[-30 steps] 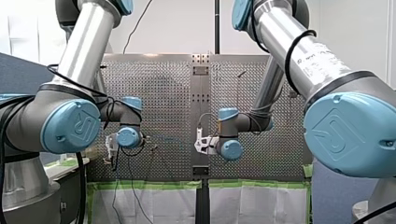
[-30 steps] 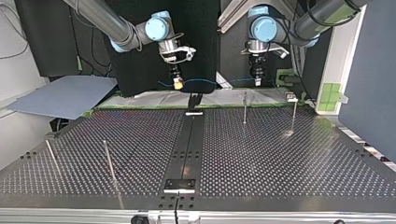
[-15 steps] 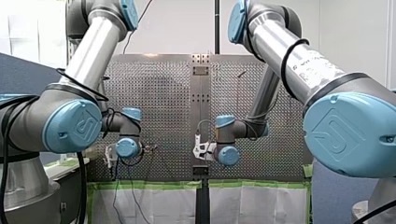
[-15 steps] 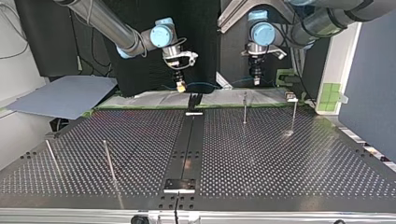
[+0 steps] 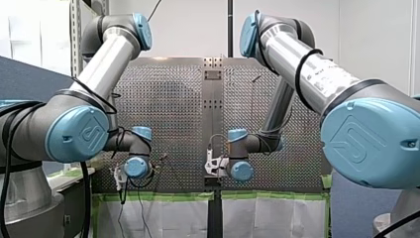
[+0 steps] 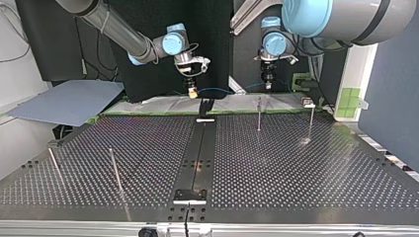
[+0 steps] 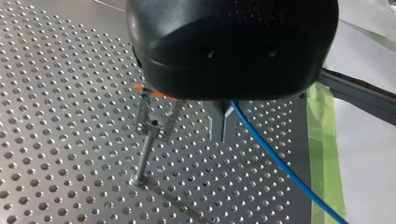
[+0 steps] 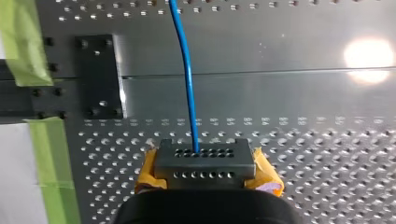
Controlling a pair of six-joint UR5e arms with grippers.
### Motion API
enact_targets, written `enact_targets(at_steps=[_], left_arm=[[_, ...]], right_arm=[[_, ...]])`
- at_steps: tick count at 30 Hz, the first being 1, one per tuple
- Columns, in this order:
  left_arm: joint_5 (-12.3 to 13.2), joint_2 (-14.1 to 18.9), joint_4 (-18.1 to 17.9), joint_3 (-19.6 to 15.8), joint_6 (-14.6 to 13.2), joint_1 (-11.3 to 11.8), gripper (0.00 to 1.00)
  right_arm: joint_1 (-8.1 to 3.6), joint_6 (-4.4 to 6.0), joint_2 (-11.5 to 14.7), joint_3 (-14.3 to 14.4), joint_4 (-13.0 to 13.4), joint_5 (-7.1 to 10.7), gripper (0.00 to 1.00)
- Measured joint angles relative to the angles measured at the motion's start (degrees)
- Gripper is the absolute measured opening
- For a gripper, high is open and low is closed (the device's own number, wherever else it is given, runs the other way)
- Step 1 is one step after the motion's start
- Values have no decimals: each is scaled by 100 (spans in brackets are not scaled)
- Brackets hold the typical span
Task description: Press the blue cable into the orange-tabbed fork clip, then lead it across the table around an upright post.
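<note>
The blue cable (image 6: 225, 90) hangs in a shallow span between my two grippers over the table's far edge in the top view. My right gripper (image 6: 191, 91), with yellow pads, is shut on it; in the right wrist view the cable (image 8: 187, 79) runs straight ahead from between the pads (image 8: 266, 175). My left gripper (image 6: 267, 85) is shut on the cable's other part, which trails away from under the black body (image 7: 280, 163). The orange-tabbed fork clip (image 7: 154, 123) stands upright on the perforated plate just beside my left gripper (image 7: 226, 109), holding nothing.
Thin upright posts stand on the table: two at the top view's right (image 6: 258, 113) (image 6: 311, 121) and two at its left (image 6: 115, 170) (image 6: 54, 165). A black strip (image 6: 197, 158) runs down the middle, with a black clamp (image 6: 205, 106) at its far end. Green tape (image 8: 28, 42) edges the plate.
Both wrists have sunk lower in the front view. In the top view my right gripper has shifted a little to the right and my left a little to the left. Both still hold the cable.
</note>
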State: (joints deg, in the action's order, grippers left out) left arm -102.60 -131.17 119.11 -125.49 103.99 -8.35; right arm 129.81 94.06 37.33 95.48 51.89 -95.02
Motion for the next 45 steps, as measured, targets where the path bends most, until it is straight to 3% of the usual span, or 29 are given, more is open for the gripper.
enact_targets(at_steps=[6,18,29,36,45], left_arm=[[46,-48,46,158,-30,70,0],[67,-51,340,566,-94,193,0],[93,-51,393,668,-133,330,0],[133,-51,415,710,-178,366,0],[302,-51,474,799,-203,376,0]], right_arm=[[2,-1,-146,-154,-62,0,0],[-12,-5,-174,-260,-79,1,0],[-36,-13,-208,-299,-58,-12,0],[-54,-10,-432,-500,-174,-1,0],[-112,-11,-477,-637,-253,0,0]])
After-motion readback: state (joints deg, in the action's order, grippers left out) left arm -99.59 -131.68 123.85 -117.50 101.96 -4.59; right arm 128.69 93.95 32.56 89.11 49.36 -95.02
